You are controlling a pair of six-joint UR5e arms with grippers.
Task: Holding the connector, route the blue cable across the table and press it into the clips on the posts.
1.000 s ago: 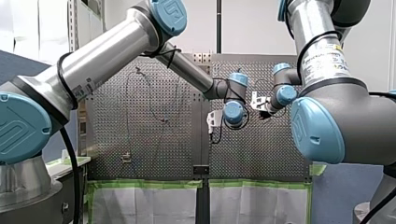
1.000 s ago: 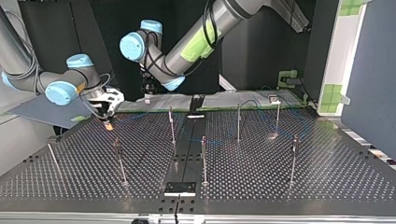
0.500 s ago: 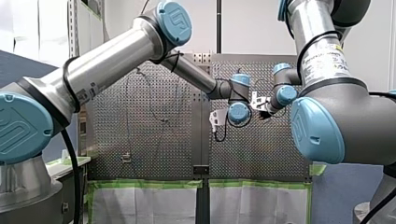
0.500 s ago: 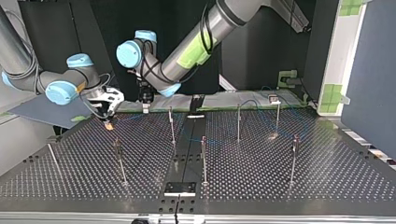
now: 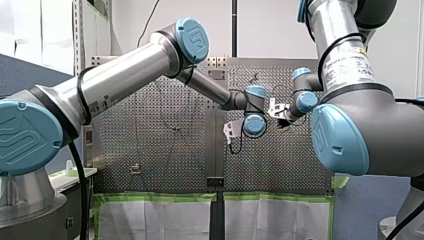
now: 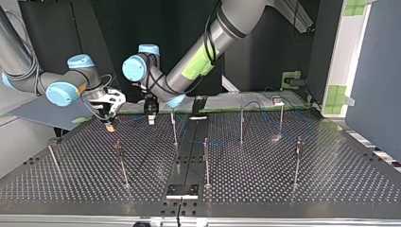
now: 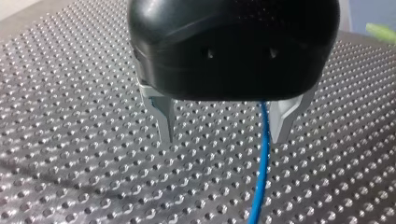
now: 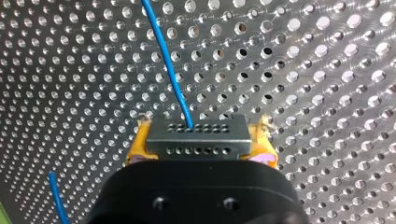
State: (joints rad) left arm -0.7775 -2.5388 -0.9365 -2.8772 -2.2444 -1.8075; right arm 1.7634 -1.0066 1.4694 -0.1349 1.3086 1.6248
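Right wrist view: connector (image 8: 196,138) between pads (image 8: 139,143)

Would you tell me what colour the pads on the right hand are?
Yellow pads, clearest in the right wrist view, clamping the grey connector.

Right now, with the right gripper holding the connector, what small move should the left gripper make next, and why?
Probably shut the left gripper on the blue cable. Its metal fingers stand open astride it, and it runs close to one finger above the table. The right gripper clamps the connector between yellow pads, so a second grip would help steer the cable to the posts.
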